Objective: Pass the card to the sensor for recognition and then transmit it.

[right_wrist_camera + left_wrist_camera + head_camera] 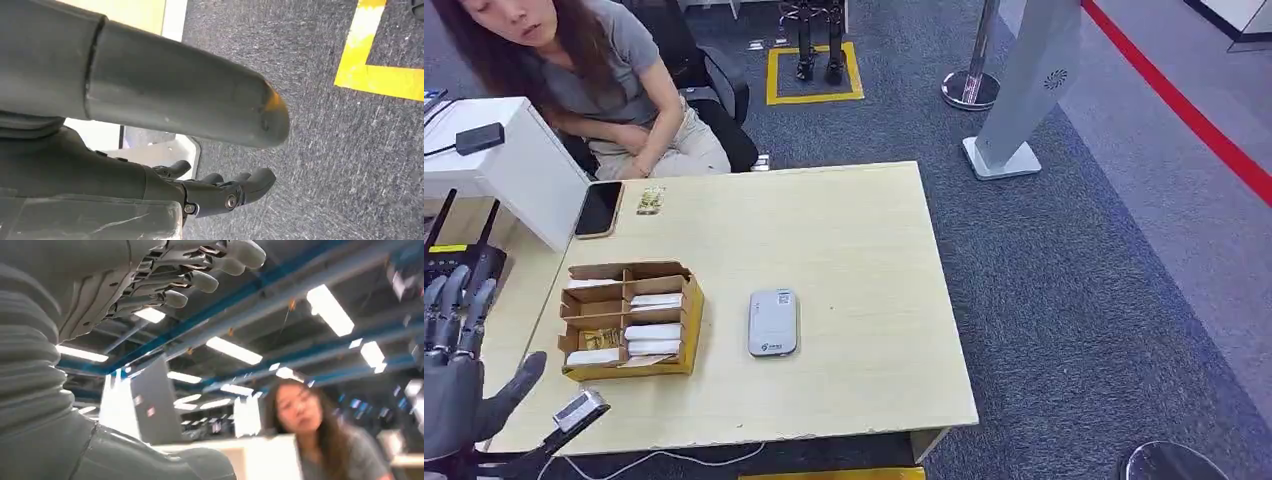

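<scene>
1. Grey fingers [454, 300] of my left hand [452, 385] stand spread and upright at the near left corner of the counter [864, 250], thumb out to the side, holding nothing. The left wrist view confirms it: the fingers [200, 280] lie apart against the ceiling lights.
2. My right hand [220, 192] hangs beside the counter over grey carpet. Its dark fingers are loosely curled with nothing visible between them; I cannot tell whether they are fully together.
3. White cards [652, 333] stand packed on edge in the compartments of an open cardboard box [629, 320], just beyond my left hand.
4. Handling, as I judge it: each card is thin, light, stiff and smooth-faced, so likely slippery. On edge in a walled compartment, it offers its upper long edge. I would pinch one by a long edge or an exposed end, thumb against a finger.
5. Orientation: the cards' long axis runs across the counter, left to right in the head view, edges up. No printed end is legible, so I cannot tell which end leads.
6. Grey sensor [773, 322] lies flat just right of the box, its long axis running away from me, roughly square to the cards.
7. A person [594, 70] sits at the far side of the counter; a phone [599, 208] lies at that edge.
</scene>
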`<act>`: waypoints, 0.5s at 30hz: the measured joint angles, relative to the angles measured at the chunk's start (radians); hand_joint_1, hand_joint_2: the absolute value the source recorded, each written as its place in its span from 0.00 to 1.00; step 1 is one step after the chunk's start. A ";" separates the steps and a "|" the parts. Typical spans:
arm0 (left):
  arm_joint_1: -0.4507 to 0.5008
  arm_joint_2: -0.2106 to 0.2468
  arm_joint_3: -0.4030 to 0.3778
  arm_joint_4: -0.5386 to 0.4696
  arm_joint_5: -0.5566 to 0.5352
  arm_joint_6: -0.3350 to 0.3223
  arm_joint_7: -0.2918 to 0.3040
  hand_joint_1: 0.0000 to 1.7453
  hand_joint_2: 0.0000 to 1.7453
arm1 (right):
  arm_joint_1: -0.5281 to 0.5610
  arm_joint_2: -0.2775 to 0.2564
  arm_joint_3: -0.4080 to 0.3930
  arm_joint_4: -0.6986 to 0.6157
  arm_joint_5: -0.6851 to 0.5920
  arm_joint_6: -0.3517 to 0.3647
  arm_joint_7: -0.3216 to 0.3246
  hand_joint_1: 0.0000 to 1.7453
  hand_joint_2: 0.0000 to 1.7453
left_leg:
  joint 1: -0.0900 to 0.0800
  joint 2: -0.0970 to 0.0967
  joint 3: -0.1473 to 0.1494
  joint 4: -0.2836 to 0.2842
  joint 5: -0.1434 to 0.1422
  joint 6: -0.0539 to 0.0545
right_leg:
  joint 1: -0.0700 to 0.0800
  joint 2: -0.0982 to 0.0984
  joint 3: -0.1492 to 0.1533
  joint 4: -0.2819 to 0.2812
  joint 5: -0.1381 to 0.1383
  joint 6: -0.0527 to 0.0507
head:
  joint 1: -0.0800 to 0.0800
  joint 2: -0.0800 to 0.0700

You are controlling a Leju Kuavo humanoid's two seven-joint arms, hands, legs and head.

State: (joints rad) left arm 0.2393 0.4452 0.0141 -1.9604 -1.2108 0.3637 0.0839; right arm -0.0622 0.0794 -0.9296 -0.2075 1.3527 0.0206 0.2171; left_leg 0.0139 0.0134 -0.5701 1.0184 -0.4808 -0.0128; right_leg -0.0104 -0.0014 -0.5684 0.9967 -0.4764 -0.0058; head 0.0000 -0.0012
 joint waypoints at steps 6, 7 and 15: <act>-0.007 0.017 -0.030 0.028 0.034 -0.142 0.013 0.00 1.00 | -0.001 0.004 -0.006 0.000 0.006 -0.002 -0.006 0.00 0.00 | 0.000 0.000 0.001 0.000 0.000 0.000 | 0.000 0.000 0.001 0.000 0.001 0.000 | 0.000 0.000; -0.010 0.017 -0.042 0.036 0.035 -0.151 0.013 0.00 1.00 | -0.001 0.004 -0.007 0.000 0.006 -0.002 -0.006 0.00 0.00 | 0.000 0.000 0.001 0.000 0.000 0.000 | 0.000 0.000 0.001 0.000 0.001 0.000 | 0.000 0.000; -0.027 0.018 -0.114 0.092 0.044 -0.172 0.019 0.00 1.00 | -0.001 0.004 -0.016 0.000 0.006 -0.003 -0.002 0.00 0.00 | 0.000 0.000 0.000 0.000 0.000 0.000 | 0.000 0.000 0.000 0.000 0.001 0.000 | 0.000 0.000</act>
State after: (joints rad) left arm 0.2120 0.4627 -0.0995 -1.8689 -1.1670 0.1919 0.1026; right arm -0.0633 0.0832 -0.9453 -0.2075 1.3584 0.0175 0.2148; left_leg 0.0136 0.0131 -0.5697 1.0184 -0.4807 -0.0127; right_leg -0.0105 -0.0016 -0.5680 0.9965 -0.4759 -0.0060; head 0.0000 -0.0012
